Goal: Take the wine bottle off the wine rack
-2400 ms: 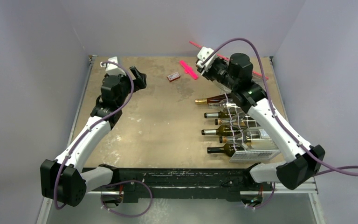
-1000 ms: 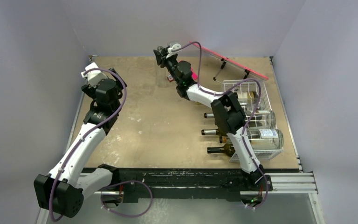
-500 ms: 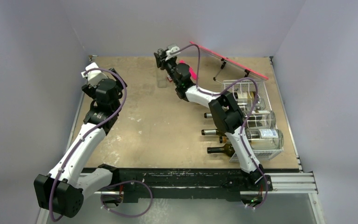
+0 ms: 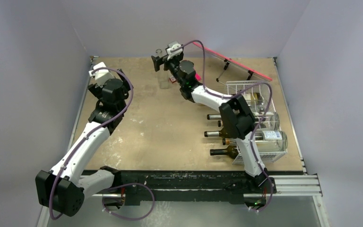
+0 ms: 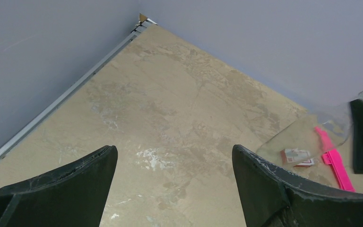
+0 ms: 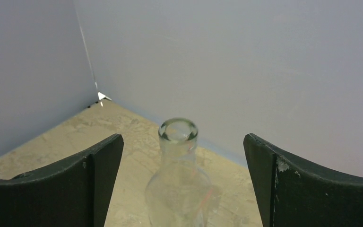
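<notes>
A clear glass wine bottle (image 4: 164, 79) stands upright on the table at the far centre, well left of the wine rack (image 4: 254, 101). My right gripper (image 4: 160, 60) is open around its neck. In the right wrist view the bottle's mouth (image 6: 178, 130) sits between the two black fingers (image 6: 99, 163) with a gap on each side. The white wire rack holds several more bottles (image 4: 227, 135) lying with their necks pointing left. My left gripper (image 5: 175, 156) is open over bare table at the far left, and the clear bottle (image 5: 312, 137) shows at that view's right edge.
A pink flat board on a stand (image 4: 231, 60) leans at the back right, behind the rack. A pink strip (image 5: 333, 161) and a small red card (image 5: 298, 156) lie just beyond the clear bottle. Grey walls close in the table on three sides.
My right gripper has gone from shut on the clear bottle's neck to open, leaving the bottle standing on the table. The left arm has shifted slightly.
</notes>
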Motion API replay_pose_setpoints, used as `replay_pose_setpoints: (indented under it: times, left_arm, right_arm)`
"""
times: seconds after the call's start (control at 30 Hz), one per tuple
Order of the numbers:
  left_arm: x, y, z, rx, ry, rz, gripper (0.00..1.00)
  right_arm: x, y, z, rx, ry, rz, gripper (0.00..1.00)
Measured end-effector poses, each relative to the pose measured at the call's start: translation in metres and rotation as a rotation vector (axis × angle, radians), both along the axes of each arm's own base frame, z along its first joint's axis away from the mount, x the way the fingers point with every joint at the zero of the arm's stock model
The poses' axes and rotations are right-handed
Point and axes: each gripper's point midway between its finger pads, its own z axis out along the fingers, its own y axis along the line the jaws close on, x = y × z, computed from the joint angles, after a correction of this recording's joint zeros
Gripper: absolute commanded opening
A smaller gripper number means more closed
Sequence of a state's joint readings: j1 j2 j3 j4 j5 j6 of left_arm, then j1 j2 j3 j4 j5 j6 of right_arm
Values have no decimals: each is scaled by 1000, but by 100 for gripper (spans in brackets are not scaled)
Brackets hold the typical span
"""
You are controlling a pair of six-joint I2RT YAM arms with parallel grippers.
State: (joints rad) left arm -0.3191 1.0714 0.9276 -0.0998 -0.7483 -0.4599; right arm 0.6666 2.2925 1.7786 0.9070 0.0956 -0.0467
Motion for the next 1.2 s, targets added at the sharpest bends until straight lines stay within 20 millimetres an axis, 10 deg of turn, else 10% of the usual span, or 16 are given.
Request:
replay_pose_setpoints:
  times: [0.37, 0.83, 1.2]
  left_arm:
    - [0, 1, 0, 18, 8, 2, 93]
    - [-4, 3, 9, 22, -16, 0, 94]
    - [-5, -3, 14, 6, -32, -39, 94]
  right_arm:
    - [-77, -35, 118, 28, -5, 68, 100]
    - [-202, -123, 86, -159, 177, 120, 100]
    - [-280, -216, 127, -236, 161, 2, 100]
